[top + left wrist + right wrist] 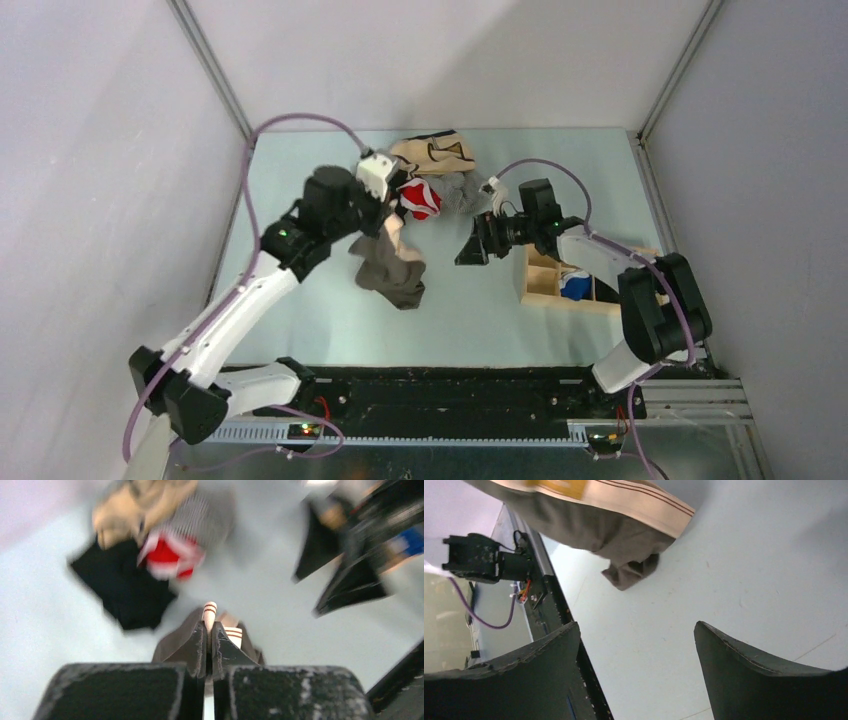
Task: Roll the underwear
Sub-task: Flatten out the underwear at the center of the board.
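The left claw [210, 630] is clamped on the underwear [392, 272] by its waistband.
The brown fabric hangs from it over the table [480, 320]. Just beside, the right claw [636, 630] gapes wide, holding nothing. A garment pile [432, 160] lies beyond.

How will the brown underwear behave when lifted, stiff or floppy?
Probably floppy: the underwear droops in folds from the left gripper. Likely light, since one pinched edge carries it. It would probably bunch rather than slide if pushed.
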`<act>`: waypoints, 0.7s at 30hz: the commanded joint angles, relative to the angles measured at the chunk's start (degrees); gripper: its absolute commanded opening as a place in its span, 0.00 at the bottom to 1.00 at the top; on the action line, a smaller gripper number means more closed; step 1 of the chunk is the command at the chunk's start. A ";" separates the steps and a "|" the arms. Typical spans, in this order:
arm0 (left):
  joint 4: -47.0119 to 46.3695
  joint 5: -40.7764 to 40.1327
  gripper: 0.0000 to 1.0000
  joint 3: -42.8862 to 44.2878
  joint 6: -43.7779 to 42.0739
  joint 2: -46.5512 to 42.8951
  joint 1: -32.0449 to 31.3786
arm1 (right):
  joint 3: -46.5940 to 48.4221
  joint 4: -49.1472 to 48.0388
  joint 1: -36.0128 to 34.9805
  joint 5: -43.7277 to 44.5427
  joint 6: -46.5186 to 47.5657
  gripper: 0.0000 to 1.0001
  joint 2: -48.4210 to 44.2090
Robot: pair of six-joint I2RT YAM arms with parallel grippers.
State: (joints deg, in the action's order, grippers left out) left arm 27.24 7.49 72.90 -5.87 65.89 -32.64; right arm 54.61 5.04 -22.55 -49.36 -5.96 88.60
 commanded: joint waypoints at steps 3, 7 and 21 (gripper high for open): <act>-3.91 -16.78 0.00 -18.20 12.64 0.07 5.85 | 3.65 -2.76 -3.07 6.26 -3.16 0.87 5.17; -0.96 -19.56 0.00 -21.28 18.68 1.33 7.49 | 7.48 -1.22 -7.40 9.33 -2.53 0.83 9.83; -3.75 -20.90 0.00 -26.35 19.21 -2.49 8.11 | 23.86 -5.39 -11.25 12.13 -9.57 0.71 29.51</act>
State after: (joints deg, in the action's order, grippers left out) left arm 26.35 -12.10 46.68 12.12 64.58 -24.93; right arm 74.04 2.81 -33.32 -35.46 -14.17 114.52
